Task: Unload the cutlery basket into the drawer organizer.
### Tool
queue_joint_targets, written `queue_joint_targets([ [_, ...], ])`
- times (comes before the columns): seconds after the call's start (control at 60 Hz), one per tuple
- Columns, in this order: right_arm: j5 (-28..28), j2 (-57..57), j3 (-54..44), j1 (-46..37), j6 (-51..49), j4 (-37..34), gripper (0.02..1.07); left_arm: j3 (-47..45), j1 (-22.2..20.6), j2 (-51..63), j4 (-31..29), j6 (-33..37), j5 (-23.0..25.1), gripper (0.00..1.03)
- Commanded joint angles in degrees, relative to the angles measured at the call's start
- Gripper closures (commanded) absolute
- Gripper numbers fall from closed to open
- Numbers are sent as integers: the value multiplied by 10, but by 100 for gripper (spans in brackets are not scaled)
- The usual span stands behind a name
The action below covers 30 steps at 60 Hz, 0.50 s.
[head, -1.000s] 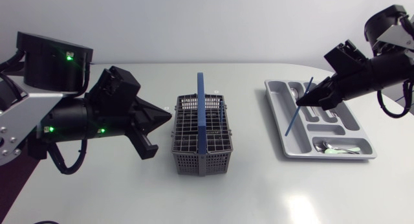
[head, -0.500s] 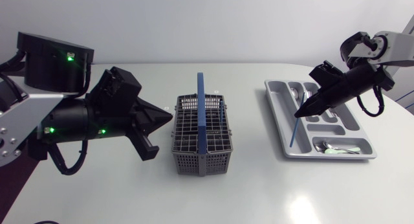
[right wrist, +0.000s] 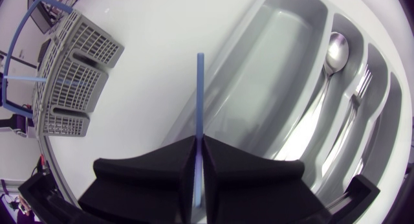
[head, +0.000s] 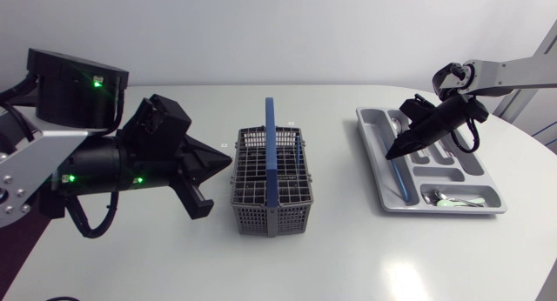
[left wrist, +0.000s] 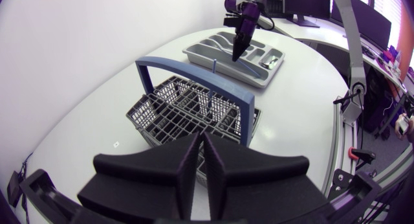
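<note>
Right pincer (right wrist: 198, 140), clamped on a thin blue stick (right wrist: 200, 88), angled down over the long outer compartment of the grey drawer organizer (head: 439, 210); spoon (right wrist: 333, 48) and fork (right wrist: 357, 94) lie in neighbouring compartments. Left pincer (left wrist: 201, 138), fingers pressed together on nothing, points at the cutlery basket (head: 257, 175) standing mid-surface (head: 305, 266).

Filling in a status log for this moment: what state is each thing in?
left end effector, shut, empty.
right end effector, shut on blue stick.
cutlery basket, upright, second stick standing inside.
drawer organizer, flat, holding spoon and fork.
</note>
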Motion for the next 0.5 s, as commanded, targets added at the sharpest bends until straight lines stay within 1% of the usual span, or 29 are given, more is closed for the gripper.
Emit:
queue_joint_targets([
  [0.0,13,33,21,-4,27,12,98,-16,-5,-5,0,9,-4,94],
  [0.067,18,40,27,-2,35,19,97,-16,-4,-5,0,9,-4,94],
  [0.1,21,42,26,0,40,25,91,-16,-4,-6,0,9,-4,94],
  [0.133,24,42,24,0,44,30,78,-16,-4,-6,0,9,-4,94],
  [0.2,25,36,24,2,49,33,42,-16,-4,-8,-1,9,-4,94],
  [0.233,30,29,21,1,51,39,29,-17,-4,-9,-1,9,-4,94],
  [0.25,34,24,19,2,53,43,26,-17,-4,-9,-1,9,-4,94],
  [0.35,39,-20,-9,7,56,66,17,-21,-3,-13,-1,9,-4,94],
  [0.4,32,-51,-31,17,50,77,17,-23,-3,-14,-1,9,-4,94],
  [0.483,-2,-135,-97,46,32,113,17,-26,-2,-17,0,10,-4,94],
])
